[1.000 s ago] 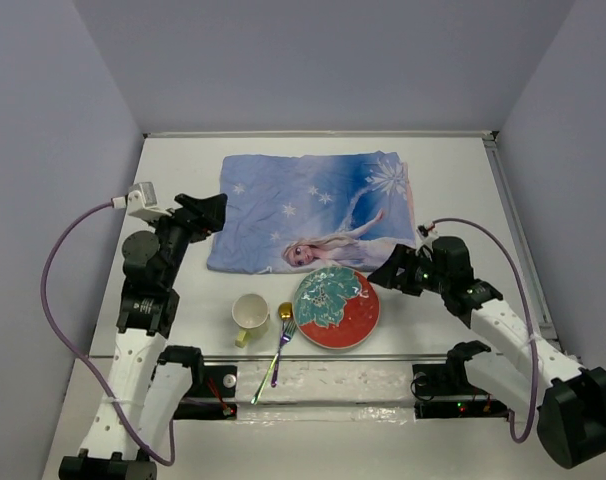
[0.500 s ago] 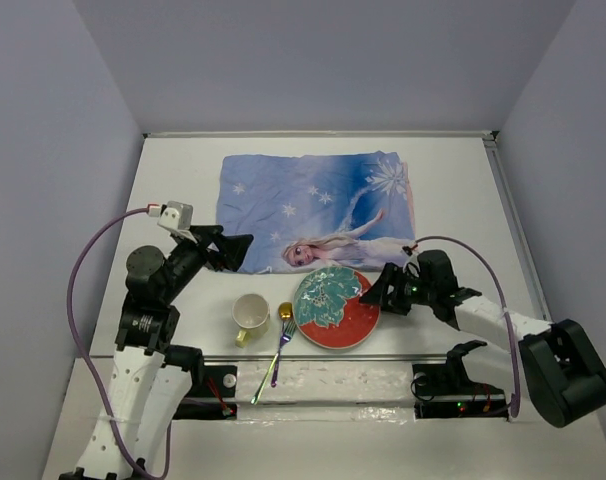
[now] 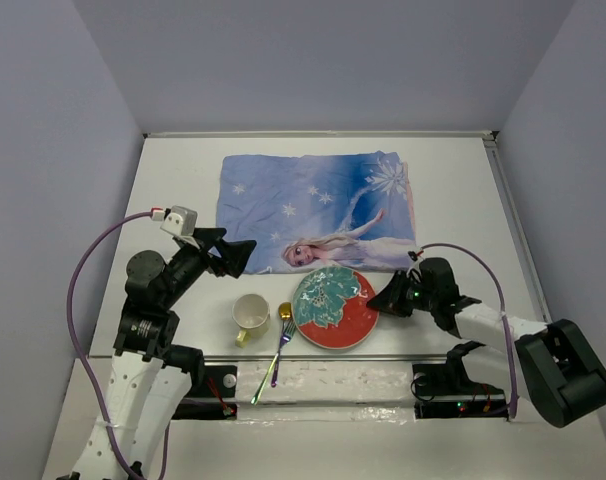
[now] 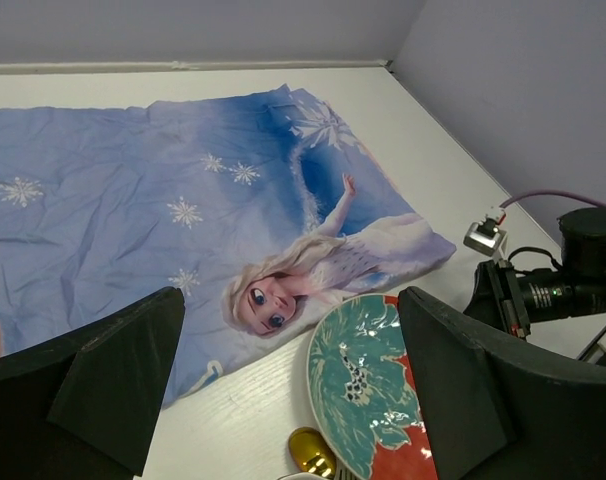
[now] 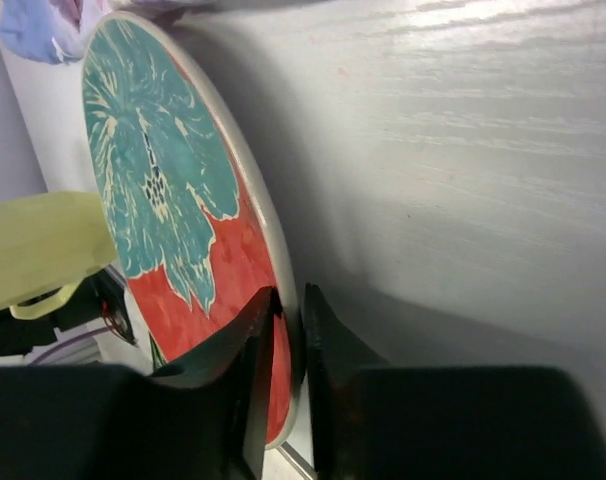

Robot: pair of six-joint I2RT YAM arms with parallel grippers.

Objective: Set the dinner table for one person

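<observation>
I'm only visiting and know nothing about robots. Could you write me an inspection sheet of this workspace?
Surface: matte white dinner table.
Job's things: plate, yellow mug, gold spoon and fork near the front edge; princess mat behind them.
Clutter: nothing seen.
Grippers: left gripper open, above the table; right gripper pinching the plate's rim.
Cables: a purple cable loops from each arm.
Surroundings: plain grey walls.
</observation>
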